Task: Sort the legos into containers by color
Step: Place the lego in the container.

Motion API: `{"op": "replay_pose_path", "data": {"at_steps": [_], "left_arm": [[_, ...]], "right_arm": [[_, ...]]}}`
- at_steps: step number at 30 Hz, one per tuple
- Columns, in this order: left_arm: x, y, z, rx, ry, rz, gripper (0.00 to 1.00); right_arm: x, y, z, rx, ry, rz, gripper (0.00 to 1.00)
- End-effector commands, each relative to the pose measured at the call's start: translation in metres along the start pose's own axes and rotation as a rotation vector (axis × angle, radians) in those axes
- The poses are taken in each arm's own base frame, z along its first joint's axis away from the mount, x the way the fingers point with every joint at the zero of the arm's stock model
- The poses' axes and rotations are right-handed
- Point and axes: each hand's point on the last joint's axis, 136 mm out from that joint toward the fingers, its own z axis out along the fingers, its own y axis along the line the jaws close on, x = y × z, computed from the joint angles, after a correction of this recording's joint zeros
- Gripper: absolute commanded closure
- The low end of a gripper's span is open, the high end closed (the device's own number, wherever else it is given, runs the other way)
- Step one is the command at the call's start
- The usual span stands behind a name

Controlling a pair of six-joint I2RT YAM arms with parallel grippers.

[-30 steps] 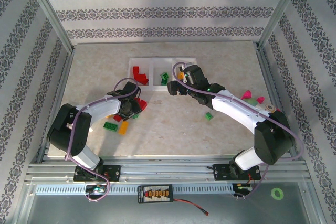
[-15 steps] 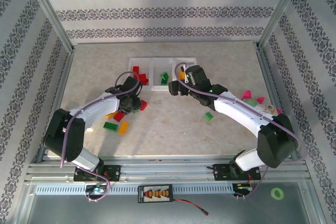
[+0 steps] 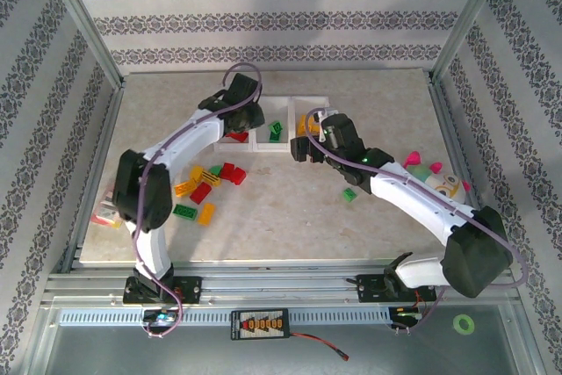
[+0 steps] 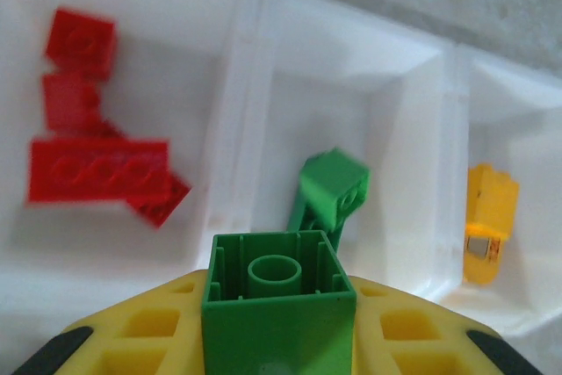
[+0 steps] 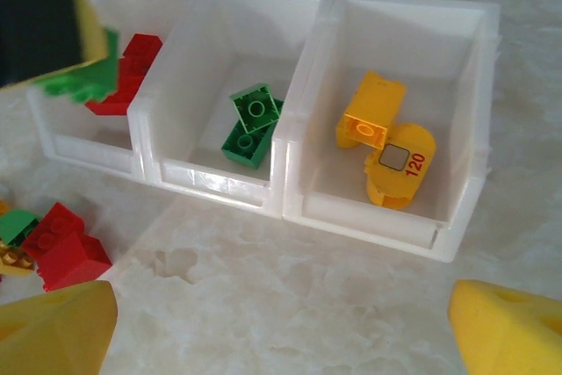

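Currently the left gripper [image 3: 239, 118] has its fingers clamped on a green brick [image 4: 279, 298] and hangs over the bins [image 5: 290, 192], near the red/green divider. The right gripper [image 5: 281, 333] is above the front edge of the right bin, fingers wide apart and empty. Loose bricks [image 3: 211, 186] lie on the table [image 3: 290, 217] at 7 o'clock of the bins.

The three translucent white bins [image 5: 294, 129], joined in one low-walled row, hold red bricks [image 5: 132, 63] in the left bin, two green bricks [image 5: 252, 125] in the middle and orange-yellow pieces [image 5: 386, 142] in the right, one labelled 120. Another green two-by-two brick [image 4: 279, 305] is pinched in the left hand [image 4: 279, 344], hollow underside showing, above the bins near the left-middle divider. Loose red, yellow and green bricks [image 3: 211, 183] lie clustered on the tabletop nearer the arm bases than the left bin, and a single green brick [image 3: 349, 193] lies likewise before the right bin.
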Motion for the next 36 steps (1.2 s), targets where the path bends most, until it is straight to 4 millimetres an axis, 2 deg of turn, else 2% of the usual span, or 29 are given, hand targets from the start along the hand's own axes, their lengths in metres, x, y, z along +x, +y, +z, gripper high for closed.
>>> {"op": "replay_pose_path", "data": {"at_steps": [1, 5, 10, 14, 16, 19, 21, 23, 27, 31, 34, 36], "left_arm": [[-0.012, -0.011, 0.023, -0.036, -0.004, 0.110, 0.71], [-0.026, -0.024, 0.049, -0.056, 0.005, 0.149, 0.70], [-0.024, -0.031, 0.075, -0.067, 0.051, 0.169, 0.69], [-0.023, -0.033, 0.081, -0.058, 0.062, 0.173, 0.63], [-0.024, -0.035, 0.079, -0.049, 0.062, 0.176, 0.54], [-0.027, -0.043, 0.067, -0.010, 0.059, 0.194, 0.36], [-0.033, -0.049, 0.053, 0.009, 0.037, 0.212, 0.24], [-0.038, -0.053, 0.038, 0.021, 0.005, 0.237, 0.17], [-0.041, -0.068, 0.002, 0.088, -0.071, 0.308, 0.07], [-0.025, -0.083, -0.031, 0.225, -0.148, 0.440, 0.01], [0.000, -0.093, -0.056, 0.389, -0.205, 0.561, 0.01], [0.018, -0.093, -0.069, 0.473, -0.230, 0.622, 0.01]], "right_arm": [[0.002, -0.010, -0.006, 0.028, -0.014, 0.030, 0.03], [0.007, -0.015, -0.009, 0.040, -0.016, 0.047, 0.03], [0.011, -0.020, -0.012, 0.049, -0.017, 0.058, 0.03], [0.012, -0.024, -0.015, 0.063, -0.019, 0.060, 0.03], [0.013, -0.030, -0.017, 0.081, -0.018, 0.071, 0.03], [0.019, -0.040, -0.020, 0.115, -0.007, 0.094, 0.03], [0.026, -0.050, -0.022, 0.141, 0.012, 0.117, 0.03], [0.037, -0.061, -0.026, 0.180, 0.045, 0.145, 0.03], [0.072, -0.090, -0.032, 0.275, 0.160, 0.250, 0.03], [0.107, -0.105, -0.034, 0.341, 0.252, 0.316, 0.03], [0.126, -0.109, -0.031, 0.367, 0.302, 0.354, 0.03], [0.136, -0.111, -0.028, 0.380, 0.330, 0.373, 0.03]]}}
